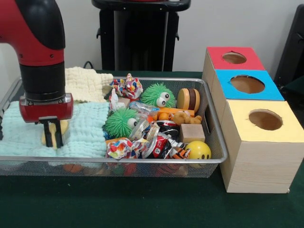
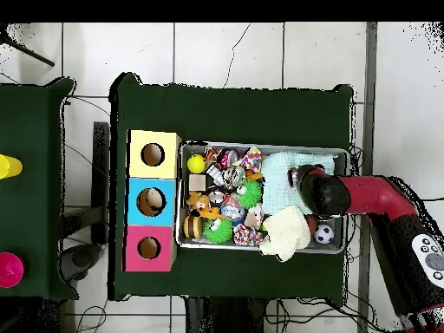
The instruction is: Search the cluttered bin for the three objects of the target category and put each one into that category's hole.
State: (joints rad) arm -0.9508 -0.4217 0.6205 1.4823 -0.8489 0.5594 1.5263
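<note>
The silver wire-mesh bin (image 1: 142,162) lies on the green table, full of toys; it also shows in the overhead view (image 2: 260,146). My gripper (image 1: 51,134) reaches down at the bin's left end in the front view, over a pale green cloth (image 1: 85,128). It is shut on a small yellow plush duck (image 1: 63,131), mostly hidden by the fingers. A tan-brown teddy bear (image 1: 183,117) lies among the clutter near the bin's right end; it also shows in the overhead view (image 2: 200,205). A third plush animal is not seen. In the overhead view my arm (image 2: 325,192) covers the gripper.
Three wooden boxes with round holes stand right of the bin: red-topped (image 1: 233,58), blue-topped (image 1: 247,84), yellow-topped (image 1: 266,119). The bin also holds two green spiky balls (image 1: 158,95) (image 1: 121,122), a yellow smiley ball (image 1: 198,150), a wooden cube (image 1: 192,132) and a cream cloth (image 1: 85,83).
</note>
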